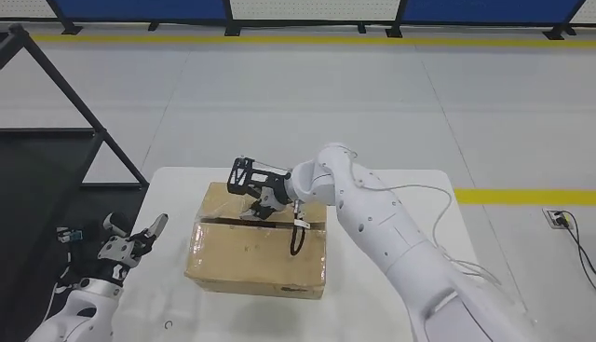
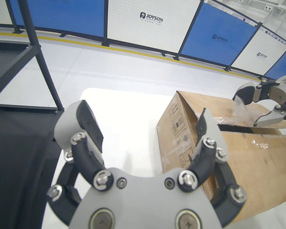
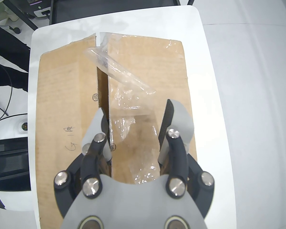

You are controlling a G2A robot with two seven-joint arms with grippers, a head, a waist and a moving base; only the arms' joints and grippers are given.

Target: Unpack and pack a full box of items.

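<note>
Altogether one box, one table, left gripper, right gripper.

Partition panels beyond the table, left wrist view: the white and the blue ones each carry a dark logo mark with a wordmark beside it (finer print runs under the nearest, too small to make out). Cardboard box, lower centre of the top view: its end face bears a column of framed handling pictograms, the topmost a pair of upward arrows. On one top flap, right wrist view: pen-written marks and, by the seam, a small circled stamp.
</note>
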